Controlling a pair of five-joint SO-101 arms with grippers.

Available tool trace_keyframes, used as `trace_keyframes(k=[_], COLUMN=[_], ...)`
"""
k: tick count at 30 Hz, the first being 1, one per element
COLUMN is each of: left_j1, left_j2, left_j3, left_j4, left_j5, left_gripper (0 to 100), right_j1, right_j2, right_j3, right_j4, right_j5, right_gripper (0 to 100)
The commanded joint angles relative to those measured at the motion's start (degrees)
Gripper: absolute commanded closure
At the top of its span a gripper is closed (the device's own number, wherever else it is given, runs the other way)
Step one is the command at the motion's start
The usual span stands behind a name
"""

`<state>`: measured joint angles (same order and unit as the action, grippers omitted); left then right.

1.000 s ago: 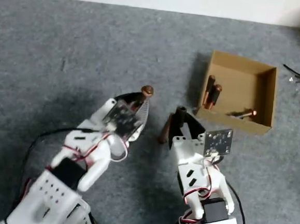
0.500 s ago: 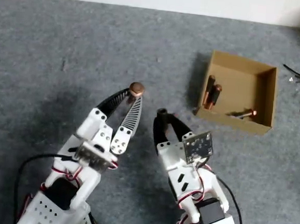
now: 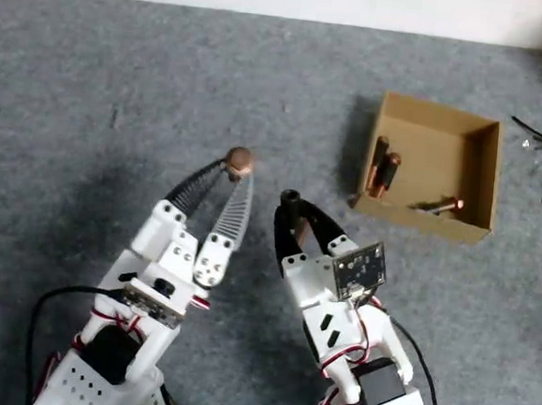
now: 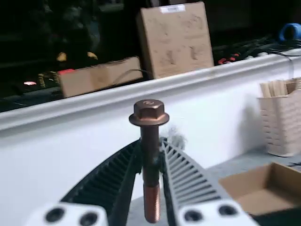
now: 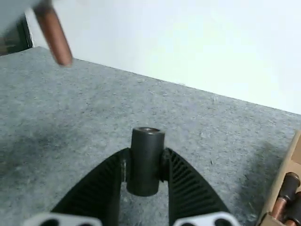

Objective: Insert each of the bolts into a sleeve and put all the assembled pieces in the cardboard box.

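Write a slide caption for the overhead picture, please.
The left jaws grip a copper bolt, the right jaws a black sleeve, not yet joined; assembled pieces lie in the box.

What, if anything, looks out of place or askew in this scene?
Nothing stands out. The left gripper holds the bolt upright, the right gripper holds the sleeve upright, and three assembled pieces lie inside the cardboard box, one of them crosswise to the other two.

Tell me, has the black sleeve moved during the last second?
Yes. The sleeve, held by the right end effector, has shifted sideways away from the cardboard box.
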<state>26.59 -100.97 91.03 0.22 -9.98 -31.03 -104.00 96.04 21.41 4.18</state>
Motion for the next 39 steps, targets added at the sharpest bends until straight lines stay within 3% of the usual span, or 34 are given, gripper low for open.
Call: trace_keyframes(k=[1, 6, 12, 27, 30, 39], left_j1=[2.33, -0.84, -0.40, 5.76, 4.70, -0.66], left_j2=[-0.92, -0.57, -0.48, -0.66, -0.92, -0.92], left_j3=[0.04, -2.42, -2.51, 1.71, 1.36, 1.19], left_j4=[-1.58, -1.23, -1.23, -1.58, -1.58, -1.67], left_j5=[5.45, 23.21, 29.45, 30.07, 29.89, 30.15], left_gripper=[99, 99, 99, 99, 99, 99], right_j1=[-0.48, -1.45, -4.70, -7.87, -8.22, -8.04], right_j2=[-1.36, -1.36, -1.19, -1.27, -1.27, -1.36], right_j3=[5.32, 5.32, 5.32, 5.32, 5.32, 5.32], right_j4=[-4.00, -4.70, -2.77, -0.04, -0.22, -0.66], right_j5=[0.26, 0.26, 0.62, 1.32, 4.84, 4.75], right_gripper=[99.4, 99.4, 99.4, 99.4, 99.4, 99.4])
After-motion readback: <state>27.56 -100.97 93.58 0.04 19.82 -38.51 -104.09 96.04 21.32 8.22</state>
